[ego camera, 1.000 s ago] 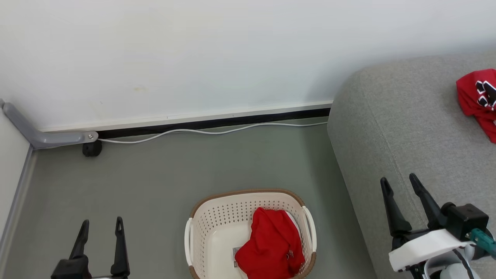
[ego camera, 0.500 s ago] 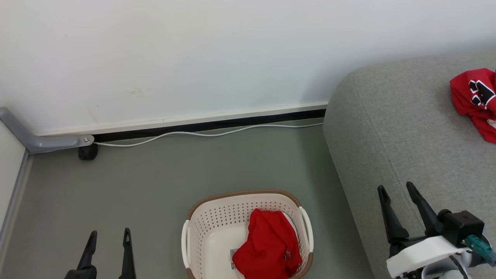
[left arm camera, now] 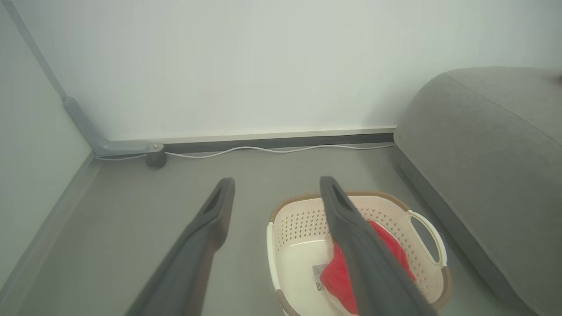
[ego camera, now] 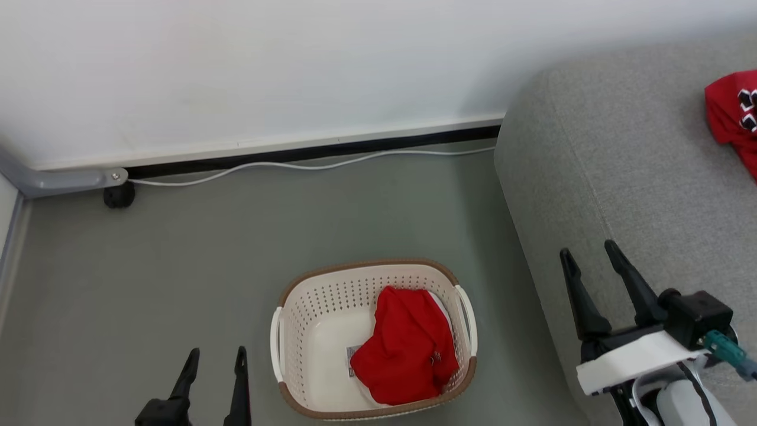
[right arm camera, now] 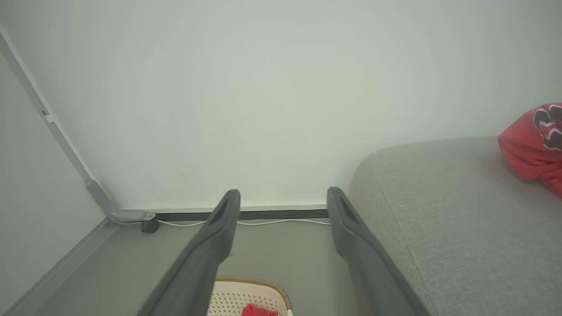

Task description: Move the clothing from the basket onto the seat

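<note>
A crumpled red garment [ego camera: 408,349] lies in the right half of the cream basket [ego camera: 307,319] on the floor, also seen in the left wrist view as the garment [left arm camera: 338,276] in the basket [left arm camera: 285,228]. A second red garment [ego camera: 733,112] with a black-and-white patch rests on the grey seat [ego camera: 621,154] at the far right; the right wrist view shows that garment [right arm camera: 527,145] on the seat [right arm camera: 439,210]. My left gripper [ego camera: 216,358] is open, low and left of the basket. My right gripper [ego camera: 591,254] is open over the seat's front edge, empty.
A white cable [ego camera: 307,165] runs along the wall's skirting. A grey bracket [ego camera: 65,177] with a black foot [ego camera: 118,196] sits in the left corner. Grey floor [ego camera: 236,236] spreads between wall, basket and seat.
The head view has shifted, so the wall and basket sit higher in the picture. The left gripper now stands nearer the basket. Both grippers stay open and empty.
</note>
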Robot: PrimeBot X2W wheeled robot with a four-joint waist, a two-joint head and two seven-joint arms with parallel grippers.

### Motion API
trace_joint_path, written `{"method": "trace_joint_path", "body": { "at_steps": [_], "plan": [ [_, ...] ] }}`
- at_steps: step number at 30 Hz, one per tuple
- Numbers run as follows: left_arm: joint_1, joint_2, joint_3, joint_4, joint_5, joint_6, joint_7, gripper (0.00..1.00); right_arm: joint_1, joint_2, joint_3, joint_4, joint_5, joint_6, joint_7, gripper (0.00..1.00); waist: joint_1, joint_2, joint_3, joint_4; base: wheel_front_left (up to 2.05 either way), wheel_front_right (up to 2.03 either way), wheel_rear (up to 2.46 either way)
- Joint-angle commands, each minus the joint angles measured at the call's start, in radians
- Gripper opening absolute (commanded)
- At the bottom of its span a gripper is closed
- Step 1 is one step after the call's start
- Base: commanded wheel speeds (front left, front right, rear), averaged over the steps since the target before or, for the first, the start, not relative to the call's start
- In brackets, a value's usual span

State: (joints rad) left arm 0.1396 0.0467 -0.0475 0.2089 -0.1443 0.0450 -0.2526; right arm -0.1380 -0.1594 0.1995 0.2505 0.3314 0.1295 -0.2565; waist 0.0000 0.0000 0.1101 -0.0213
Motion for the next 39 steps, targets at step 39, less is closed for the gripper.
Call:
{"method": "trace_joint_path", "body": {
  "at_steps": [39],
  "plan": [
    [-0.948, 0.004, -0.675, 0.798, -0.733, -0.125, 0.054, 1.0, -0.487, -0.099, 0.181, -0.272, 0.089, 0.001, -0.005, 1.0, 0.0, 0.0, 0.794, -0.178, 0.0, 0.0, 0.0]
  ]
}}
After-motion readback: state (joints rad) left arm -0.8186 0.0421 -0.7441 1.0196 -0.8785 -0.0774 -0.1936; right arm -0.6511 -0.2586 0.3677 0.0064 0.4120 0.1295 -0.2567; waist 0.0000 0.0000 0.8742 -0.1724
